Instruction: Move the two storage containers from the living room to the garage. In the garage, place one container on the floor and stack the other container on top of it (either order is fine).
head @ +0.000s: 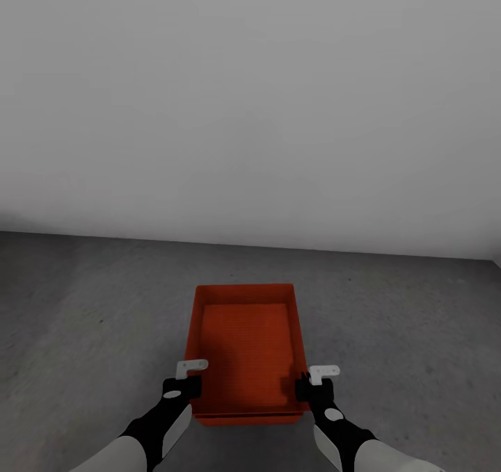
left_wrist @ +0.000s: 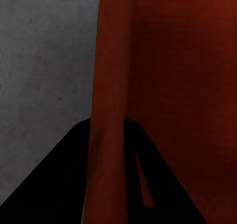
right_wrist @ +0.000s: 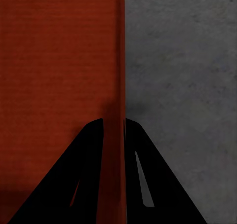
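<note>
Ahead, a pale grey wall [head: 250,96] is filling the upper view, and the dark concrete floor [head: 90,319] is spreading beneath it. Over that floor, near the wall's foot, an orange-red container [head: 247,347] is hanging between the two arms; whether it is touching the ground I cannot tell. A second rim seems to be peeking out at its near edge, so two boxes may be nested. It is looking stiff and probably light, with thin, smooth walls that could be slipping under a weak pinch, so the long side rims near the close corners are the sensible hold. The left gripper [head: 182,387] is clamping the left wall [left_wrist: 106,135], one finger each side. The right gripper [head: 312,387] is pinching the right wall [right_wrist: 117,135] likewise.
</note>
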You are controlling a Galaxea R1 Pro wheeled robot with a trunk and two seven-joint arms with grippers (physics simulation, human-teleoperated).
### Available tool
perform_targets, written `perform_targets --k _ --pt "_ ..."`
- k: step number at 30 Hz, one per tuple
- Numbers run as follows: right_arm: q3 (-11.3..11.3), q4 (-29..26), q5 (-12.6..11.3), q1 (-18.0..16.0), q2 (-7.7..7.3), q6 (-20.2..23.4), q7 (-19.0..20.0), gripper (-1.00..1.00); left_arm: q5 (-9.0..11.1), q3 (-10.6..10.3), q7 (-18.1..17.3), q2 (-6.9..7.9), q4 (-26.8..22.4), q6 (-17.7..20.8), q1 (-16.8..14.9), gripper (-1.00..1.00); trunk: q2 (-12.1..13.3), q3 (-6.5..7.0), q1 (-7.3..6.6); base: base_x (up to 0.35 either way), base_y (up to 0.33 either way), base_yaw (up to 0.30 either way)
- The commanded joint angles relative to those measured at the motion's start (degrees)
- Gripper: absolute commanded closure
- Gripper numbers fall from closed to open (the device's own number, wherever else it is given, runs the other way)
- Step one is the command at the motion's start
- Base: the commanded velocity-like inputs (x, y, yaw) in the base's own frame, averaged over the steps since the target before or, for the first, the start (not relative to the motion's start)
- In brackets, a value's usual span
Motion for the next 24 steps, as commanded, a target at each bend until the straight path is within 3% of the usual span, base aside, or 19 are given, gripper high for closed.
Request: perform_targets --k 1,21,24 --pt "-0.6 1.1 -0.9 0.0 -0.55 -0.3 -0.1 1.0 -0.6 3.2 0.7 0.21 -0.3 0.2 -0.1 1.0 0.0 -0.04 -0.01 0.0 0.014 0.0" --pt "-0.6 1.1 -0.9 0.0 -0.58 -0.3 -0.1 1.0 -0.7 3.2 0.7 0.12 -0.3 0.2 0.0 1.0 0.0 -0.04 -0.01 0.0 0.001 0.0" --pt "-0.6 1.1 -0.9 0.0 -0.58 -0.3 -0.1 1.0 -0.7 3.2 0.7 0.12 -0.3 0.2 -0.1 1.0 -1.2 -0.58 0.65 0.0 0.0 0.0"
